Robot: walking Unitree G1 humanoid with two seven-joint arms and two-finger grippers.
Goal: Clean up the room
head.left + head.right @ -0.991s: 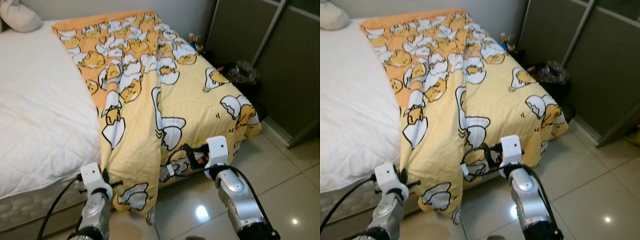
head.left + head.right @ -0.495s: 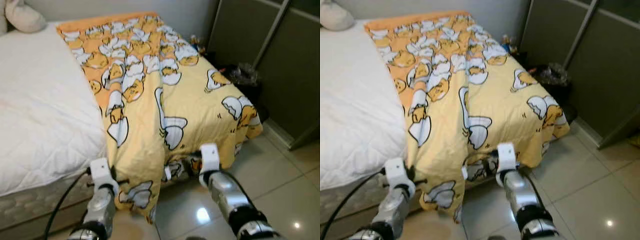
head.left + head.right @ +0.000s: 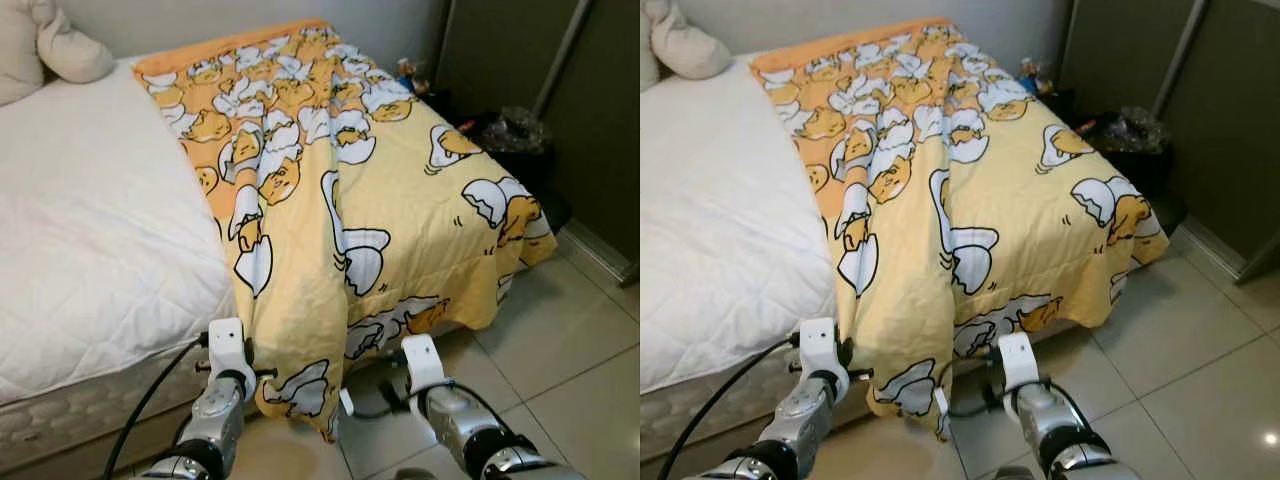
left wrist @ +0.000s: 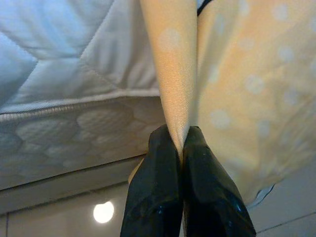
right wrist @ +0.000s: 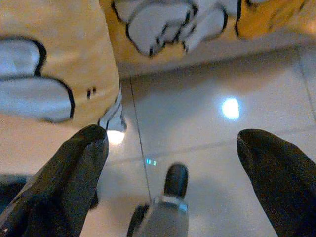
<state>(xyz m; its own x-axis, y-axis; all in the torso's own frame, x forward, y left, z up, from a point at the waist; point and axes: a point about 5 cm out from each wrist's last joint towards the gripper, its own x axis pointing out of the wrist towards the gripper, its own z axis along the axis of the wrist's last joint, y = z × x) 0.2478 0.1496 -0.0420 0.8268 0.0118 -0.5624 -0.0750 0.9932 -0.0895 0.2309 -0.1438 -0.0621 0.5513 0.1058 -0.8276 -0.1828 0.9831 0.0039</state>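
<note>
Left gripper [image 4: 180, 143], left wrist view: both black fingers pressed together, pinching a hanging fold of the yellow blanket [image 4: 247, 74]; quilted side of the white mattress [image 4: 64, 64] just behind the fold; glossy tiled floor [image 4: 74, 212] below.

Right gripper [image 5: 173, 163], right wrist view: fingers spread wide apart, holding nothing, above the floor; blanket hem with egg cartoon print hangs just beside one finger.

Left eye view: blanket covers the right side of the bed, one corner drooping over the foot edge toward the floor; left gripper sits at that drooping corner, right gripper low beside the hem. Bare mattress occupies the bed's left half; pillow [image 3: 60, 50] at the head end.

Right eye view: dark wardrobe doors [image 3: 1200, 90] to the right; a crinkled dark bag [image 3: 1130, 135] near the bed's far corner.
</note>
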